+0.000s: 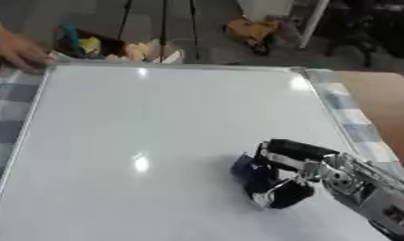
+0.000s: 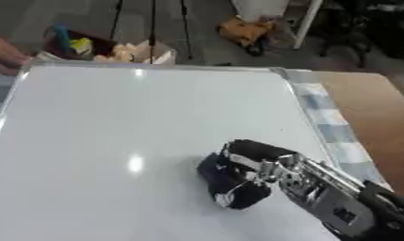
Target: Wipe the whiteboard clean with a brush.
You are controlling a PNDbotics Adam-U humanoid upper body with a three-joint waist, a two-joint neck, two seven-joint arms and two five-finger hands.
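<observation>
White whiteboard filling the table, surface already looking bare of marks. Right hand at the near right, fingers curled round a dark brush pressed to the board. Left hand out of view. A person's hand pinning the far left corner of the frame. Beyond the far edge, a box of small items. Risks, as a guess: board skidding if that corner is released; brush twisting out of the curled fingers; strokes running off the right edge onto the checked cloth.
</observation>
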